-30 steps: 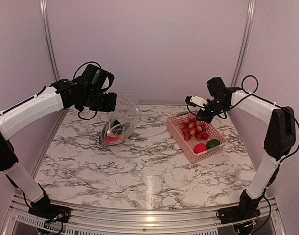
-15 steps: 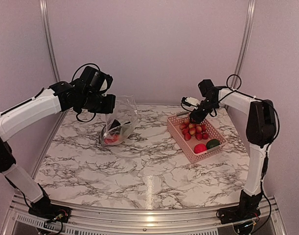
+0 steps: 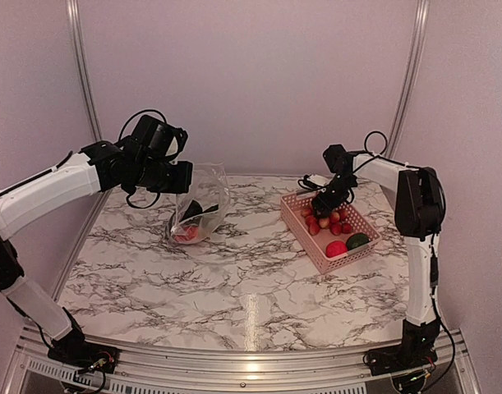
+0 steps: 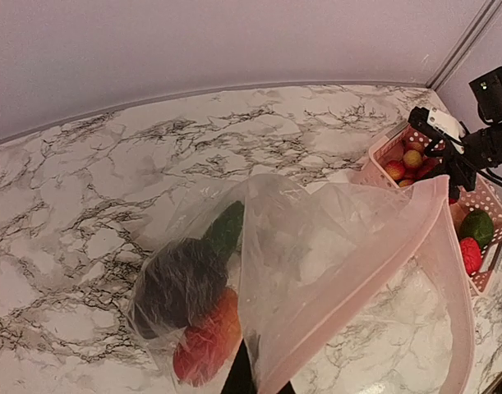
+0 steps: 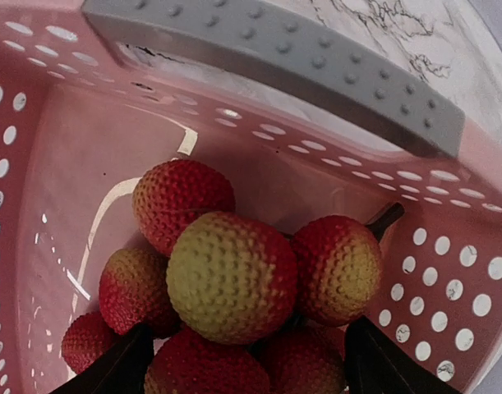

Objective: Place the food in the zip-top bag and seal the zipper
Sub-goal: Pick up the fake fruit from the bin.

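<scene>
Left tool [image 3: 178,176]: you have it clamped on the upper edge of the zip-top bag [image 3: 203,205], raised above the far left part of the desk [image 3: 234,287].
Zip-top bag: it hangs from your left tool with its bottom resting on the desk and its mouth open towards the wrist camera.
Zipper [image 4: 357,287]: the pinkish strip runs along the open mouth, its two sides apart, so it is not sealed.
Food in the bag: a dark eggplant [image 4: 181,283], a green vegetable [image 4: 226,230] behind it, and orange and red pieces [image 4: 205,341] lie at the bottom.
Right tool [image 5: 242,365]: your jaws stand wide apart and hold nothing, low inside the far end of the pink basket [image 3: 298,234].
Red-yellow fruits [image 5: 230,275]: a cluster sits between your right fingertips [image 5: 111,369]; whether they touch it, you cannot tell.
Rest of the basket: a red piece [image 3: 336,248] and a green piece [image 3: 357,240] lie at its near end.
Basket: it stands on the right side of the desk, well apart from the bag.
</scene>
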Robot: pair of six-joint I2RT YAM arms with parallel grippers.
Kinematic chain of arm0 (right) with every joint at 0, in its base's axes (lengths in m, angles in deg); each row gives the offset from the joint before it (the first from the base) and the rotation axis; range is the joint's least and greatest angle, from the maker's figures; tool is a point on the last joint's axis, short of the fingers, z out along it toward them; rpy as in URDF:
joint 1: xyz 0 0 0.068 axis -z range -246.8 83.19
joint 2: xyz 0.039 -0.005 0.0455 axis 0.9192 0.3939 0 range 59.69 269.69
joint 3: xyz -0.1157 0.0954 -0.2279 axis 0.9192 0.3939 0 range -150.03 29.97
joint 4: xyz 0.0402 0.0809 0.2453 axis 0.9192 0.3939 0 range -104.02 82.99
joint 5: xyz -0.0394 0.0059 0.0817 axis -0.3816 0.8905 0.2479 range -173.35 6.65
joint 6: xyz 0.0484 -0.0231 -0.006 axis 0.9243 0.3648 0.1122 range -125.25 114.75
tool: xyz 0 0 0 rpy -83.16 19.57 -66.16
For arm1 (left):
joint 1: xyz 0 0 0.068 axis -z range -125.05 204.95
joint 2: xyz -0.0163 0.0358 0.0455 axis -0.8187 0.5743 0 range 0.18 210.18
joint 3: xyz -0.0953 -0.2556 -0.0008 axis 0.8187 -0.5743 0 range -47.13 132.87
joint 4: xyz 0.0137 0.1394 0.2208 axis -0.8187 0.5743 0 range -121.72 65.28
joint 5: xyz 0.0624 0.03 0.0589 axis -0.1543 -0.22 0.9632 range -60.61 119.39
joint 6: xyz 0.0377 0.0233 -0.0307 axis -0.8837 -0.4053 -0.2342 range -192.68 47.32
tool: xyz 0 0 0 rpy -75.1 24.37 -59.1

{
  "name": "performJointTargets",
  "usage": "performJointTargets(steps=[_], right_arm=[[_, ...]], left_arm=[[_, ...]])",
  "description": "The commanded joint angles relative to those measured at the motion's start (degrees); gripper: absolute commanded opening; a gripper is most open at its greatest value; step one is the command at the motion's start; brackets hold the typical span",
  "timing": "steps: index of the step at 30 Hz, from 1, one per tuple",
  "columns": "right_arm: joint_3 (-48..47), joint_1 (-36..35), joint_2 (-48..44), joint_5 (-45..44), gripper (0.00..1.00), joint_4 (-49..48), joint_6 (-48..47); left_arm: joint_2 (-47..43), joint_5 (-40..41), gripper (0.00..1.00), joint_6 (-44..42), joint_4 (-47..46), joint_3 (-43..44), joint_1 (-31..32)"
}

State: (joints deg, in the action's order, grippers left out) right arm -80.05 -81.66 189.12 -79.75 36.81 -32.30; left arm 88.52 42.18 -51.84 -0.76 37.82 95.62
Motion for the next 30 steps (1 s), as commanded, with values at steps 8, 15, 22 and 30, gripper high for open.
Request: performJointTargets(steps=[8, 15, 22, 30], right_arm=[[0.9, 0.2, -2.6, 0.6, 0.38, 3.0, 3.0], [3.1, 0.2, -11.5, 2.7, 0.33, 2.3, 3.1], [2.4, 0.2, -20.3, 7.1, 0.32, 0.8, 3.3], [-1.4, -0.2, -26.6, 17.0, 0.32, -0.6, 3.8]], left_arm=[[-1.5, -1.5, 0.0, 1.1, -1.8, -1.6, -0.1], [-0.7, -2.5, 0.0, 1.7, -3.0, -1.7, -0.1], [0.4, -3.5, 0.0, 2.2, -3.9, -1.3, -0.1], [1.2, -4.8, 0.0, 4.0, -5.5, -1.3, -0.1]])
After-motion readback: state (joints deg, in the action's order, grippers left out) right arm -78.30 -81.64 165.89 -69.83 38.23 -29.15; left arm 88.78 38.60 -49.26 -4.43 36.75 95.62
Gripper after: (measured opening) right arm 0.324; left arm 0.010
